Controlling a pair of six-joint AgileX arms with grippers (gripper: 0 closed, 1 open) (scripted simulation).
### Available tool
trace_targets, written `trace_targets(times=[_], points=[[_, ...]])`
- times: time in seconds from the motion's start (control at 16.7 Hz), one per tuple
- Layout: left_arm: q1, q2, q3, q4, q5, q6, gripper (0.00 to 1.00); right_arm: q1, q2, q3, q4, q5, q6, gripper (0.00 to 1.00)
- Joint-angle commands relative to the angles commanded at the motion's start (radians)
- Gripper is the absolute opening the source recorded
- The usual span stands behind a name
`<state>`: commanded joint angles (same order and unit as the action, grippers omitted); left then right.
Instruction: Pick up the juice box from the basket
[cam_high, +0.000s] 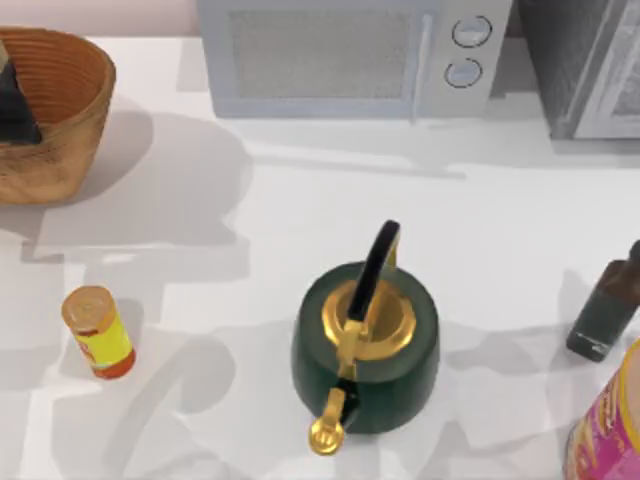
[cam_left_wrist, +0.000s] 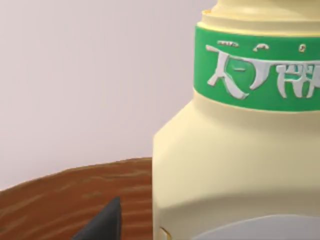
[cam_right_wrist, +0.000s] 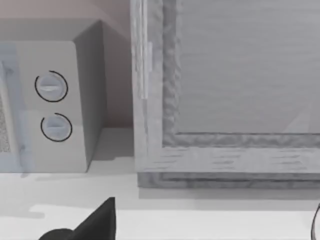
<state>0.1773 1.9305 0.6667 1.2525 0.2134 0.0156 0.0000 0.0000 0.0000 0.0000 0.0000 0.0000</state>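
A white worktop (cam_high: 300, 220) runs across the top view, with a pale wall behind it. At the upper left of the frame stands the basket (cam_high: 70, 110), orange-brown wicker with ribbed rings inside. Below it, at the lower left, a round yellow bottle (cam_high: 98, 332) with an orange-gold cap stands upright. A grey microwave (cam_high: 350, 55) with two round knobs sits at the top centre. In the middle a dark green kettle (cam_high: 365, 350) with a gold lid and spout has its black handle arched over it. At the upper right is a grey appliance (cam_high: 590, 65) with a framed door. A dark bottle (cam_high: 608, 310) stands at the right edge, and a pink and yellow container (cam_high: 610, 430) is cut off by the lower right corner.

The left claw (cam_high: 15, 105) shows as a dark shape reaching into the basket at the far left edge of the frame. Whether it is apart or together cannot be told.

In the left wrist view the juice box (cam_left_wrist: 235, 165) looms close to the camera. It is pale tan-yellow, with a green band of white lettering around its narrower top. The basket's brown woven wall lies beside and below it. Whether the box rests on the basket cannot be told.

The right claw (cam_right_wrist: 95, 222) hangs low over the worktop, facing the microwave and the grey appliance. Its state cannot be told either.
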Motion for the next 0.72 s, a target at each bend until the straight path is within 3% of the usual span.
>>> trace_targets(times=[0.42,0.72], points=[[-0.02,0.105,0.17,-0.067,-0.019,-0.002,1.0,0.0,0.0,0.0,0.0,0.0,0.0,1.0],[-0.023,0.119,0.196,-0.078,-0.021,-0.002,1.0,0.0,0.0,0.0,0.0,0.0,0.0,1.0]])
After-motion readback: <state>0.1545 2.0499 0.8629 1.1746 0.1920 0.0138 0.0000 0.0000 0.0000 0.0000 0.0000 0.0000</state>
